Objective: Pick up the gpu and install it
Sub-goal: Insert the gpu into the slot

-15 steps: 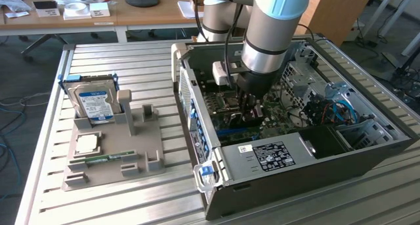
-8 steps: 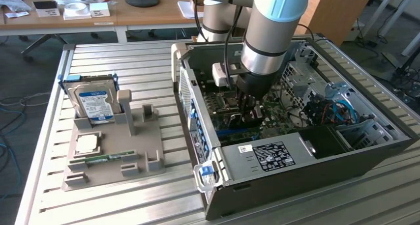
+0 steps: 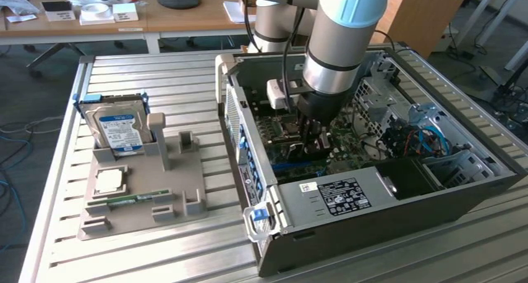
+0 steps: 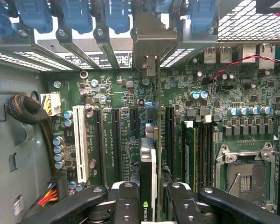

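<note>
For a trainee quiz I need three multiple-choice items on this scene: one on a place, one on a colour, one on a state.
1. Where is the gpu? A) on the floor B) in a drawer C) inside the computer case, over the motherboard
2. The label on the hard drive is A) blue B) red C) yellow
3. The gripper is A) open and empty B) shut on the gpu C) shut on the hard drive
Answers: 1 C, it stands edge-on above the slots; 2 A, the sticker is blue; 3 B, its fingers clamp the card.
</note>
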Controlling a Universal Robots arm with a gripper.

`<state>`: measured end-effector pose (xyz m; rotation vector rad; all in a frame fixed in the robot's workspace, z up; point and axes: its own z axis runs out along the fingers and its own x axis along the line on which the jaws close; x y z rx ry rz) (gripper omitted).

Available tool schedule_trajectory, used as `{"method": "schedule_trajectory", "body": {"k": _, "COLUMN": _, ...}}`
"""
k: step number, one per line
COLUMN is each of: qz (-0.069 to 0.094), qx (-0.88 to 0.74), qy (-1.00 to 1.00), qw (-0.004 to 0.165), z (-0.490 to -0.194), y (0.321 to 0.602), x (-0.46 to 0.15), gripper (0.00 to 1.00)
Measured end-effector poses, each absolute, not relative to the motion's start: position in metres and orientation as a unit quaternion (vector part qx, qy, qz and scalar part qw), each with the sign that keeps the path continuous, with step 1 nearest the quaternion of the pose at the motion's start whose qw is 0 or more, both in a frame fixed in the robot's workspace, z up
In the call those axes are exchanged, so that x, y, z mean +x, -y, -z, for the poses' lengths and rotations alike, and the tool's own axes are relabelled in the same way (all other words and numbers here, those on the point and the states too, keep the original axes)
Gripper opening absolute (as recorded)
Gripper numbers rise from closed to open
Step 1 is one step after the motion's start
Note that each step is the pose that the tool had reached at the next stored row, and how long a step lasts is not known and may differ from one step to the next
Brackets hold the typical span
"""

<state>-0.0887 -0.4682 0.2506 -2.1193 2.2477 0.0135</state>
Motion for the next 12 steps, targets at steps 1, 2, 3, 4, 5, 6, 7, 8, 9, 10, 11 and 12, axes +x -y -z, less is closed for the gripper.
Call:
{"method": "schedule_trajectory", "body": {"k": 1, "qz": -0.005, "qx": -0.686, "qy": -0.727, "qw": 0.026, "z": -0.2505, "y": 0.4682, "x": -0.0887, "gripper": 0.27}}
{"method": "schedule_trajectory", "body": {"k": 2, "qz": -0.005, "qx": -0.686, "qy": -0.727, "qw": 0.027, "z": -0.2501, "y": 0.4682, "x": -0.0887, "gripper": 0.27}}
{"method": "schedule_trajectory", "body": {"k": 3, "qz": -0.005, "qx": -0.686, "qy": -0.727, "qw": 0.027, "z": -0.2498, "y": 0.4682, "x": -0.0886, "gripper": 0.27}}
{"method": "schedule_trajectory", "body": {"k": 4, "qz": -0.005, "qx": -0.686, "qy": -0.727, "qw": 0.027, "z": -0.2498, "y": 0.4682, "x": -0.0887, "gripper": 0.27}}
{"method": "schedule_trajectory", "body": {"k": 5, "qz": -0.005, "qx": -0.686, "qy": -0.727, "qw": 0.027, "z": -0.2498, "y": 0.4682, "x": -0.0887, "gripper": 0.27}}
{"method": "schedule_trajectory", "body": {"k": 6, "qz": -0.005, "qx": -0.686, "qy": -0.727, "qw": 0.027, "z": -0.2498, "y": 0.4682, "x": -0.0887, "gripper": 0.27}}
{"method": "schedule_trajectory", "body": {"k": 7, "qz": -0.005, "qx": -0.686, "qy": -0.727, "qw": 0.027, "z": -0.2497, "y": 0.4682, "x": -0.0887, "gripper": 0.27}}
{"method": "schedule_trajectory", "body": {"k": 8, "qz": -0.005, "qx": -0.686, "qy": -0.727, "qw": 0.027, "z": -0.2493, "y": 0.4681, "x": -0.0889, "gripper": 0.27}}
{"method": "schedule_trajectory", "body": {"k": 9, "qz": -0.005, "qx": -0.686, "qy": -0.727, "qw": 0.027, "z": -0.2492, "y": 0.4681, "x": -0.089, "gripper": 0.27}}
{"method": "schedule_trajectory", "body": {"k": 10, "qz": -0.005, "qx": -0.686, "qy": -0.727, "qw": 0.027, "z": -0.2492, "y": 0.4681, "x": -0.089, "gripper": 0.27}}
{"method": "schedule_trajectory", "body": {"k": 11, "qz": -0.005, "qx": -0.686, "qy": -0.727, "qw": 0.027, "z": -0.2492, "y": 0.4681, "x": -0.0891, "gripper": 0.27}}
{"method": "schedule_trajectory", "body": {"k": 12, "qz": -0.005, "qx": -0.686, "qy": -0.727, "qw": 0.027, "z": -0.2491, "y": 0.4681, "x": -0.0891, "gripper": 0.27}}
